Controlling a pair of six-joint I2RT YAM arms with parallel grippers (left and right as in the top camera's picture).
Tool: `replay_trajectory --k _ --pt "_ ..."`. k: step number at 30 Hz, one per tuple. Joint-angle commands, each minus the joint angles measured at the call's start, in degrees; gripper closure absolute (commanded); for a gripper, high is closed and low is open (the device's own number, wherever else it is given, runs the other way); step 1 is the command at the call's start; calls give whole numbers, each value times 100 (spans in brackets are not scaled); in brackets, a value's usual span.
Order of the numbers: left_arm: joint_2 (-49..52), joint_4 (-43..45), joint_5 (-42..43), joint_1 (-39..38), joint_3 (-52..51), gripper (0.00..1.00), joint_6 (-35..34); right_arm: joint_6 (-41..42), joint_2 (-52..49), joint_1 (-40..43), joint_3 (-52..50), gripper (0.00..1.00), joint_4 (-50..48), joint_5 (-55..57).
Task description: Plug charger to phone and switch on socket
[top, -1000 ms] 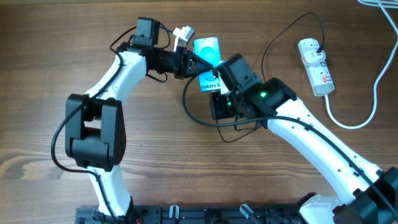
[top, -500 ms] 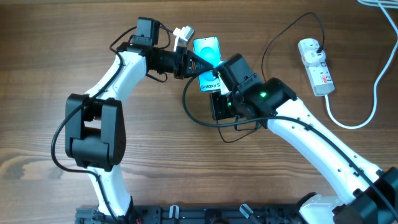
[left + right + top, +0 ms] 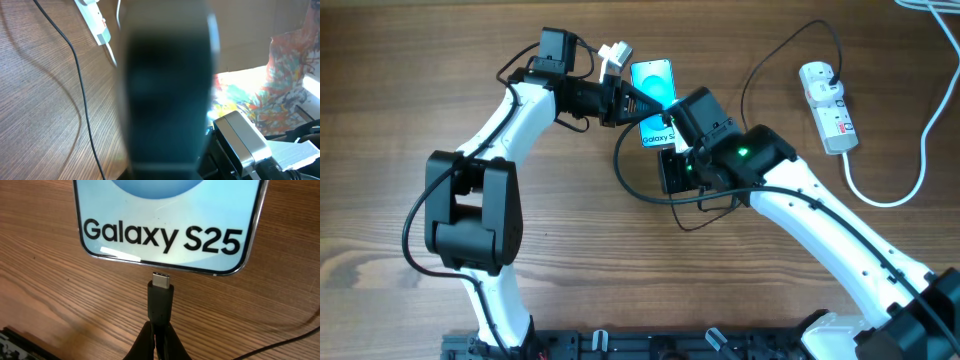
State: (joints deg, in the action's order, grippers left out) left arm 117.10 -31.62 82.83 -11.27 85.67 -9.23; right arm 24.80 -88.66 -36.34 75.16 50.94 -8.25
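The phone (image 3: 653, 80) has its turquoise screen facing up, and my left gripper (image 3: 632, 100) is shut on its left edge. In the left wrist view the phone (image 3: 165, 85) is a dark blur filling the middle. The right wrist view shows the phone (image 3: 165, 225) with its "Galaxy S25" text. The charger plug (image 3: 160, 297) stands straight below its bottom edge, metal tip right at the port. My right gripper (image 3: 159, 337) is shut on the plug. The charger's black cable (image 3: 760, 70) runs to the white socket (image 3: 828, 107) at the right.
A thick white cord (image 3: 920, 150) loops from the socket toward the right table edge. The socket (image 3: 92, 20) lies on the wood and the black cable hangs above it in the left wrist view. Slack black cable loops under the right wrist (image 3: 650, 190).
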Motion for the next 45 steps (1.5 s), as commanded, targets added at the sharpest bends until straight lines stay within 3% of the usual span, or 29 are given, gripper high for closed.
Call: replay_trajectory --k 1,16,45 --pt "-170 22 289 -26 9 96 153 -61 -190 -13 92 96 -7 37" --pt "-170 13 -127 -24 9 96 155 -81 -199 -13 92 96 -28 35" --pt "-170 -31 -125 -26 9 96 155 -389 -199 -13 92 96 -103 107"
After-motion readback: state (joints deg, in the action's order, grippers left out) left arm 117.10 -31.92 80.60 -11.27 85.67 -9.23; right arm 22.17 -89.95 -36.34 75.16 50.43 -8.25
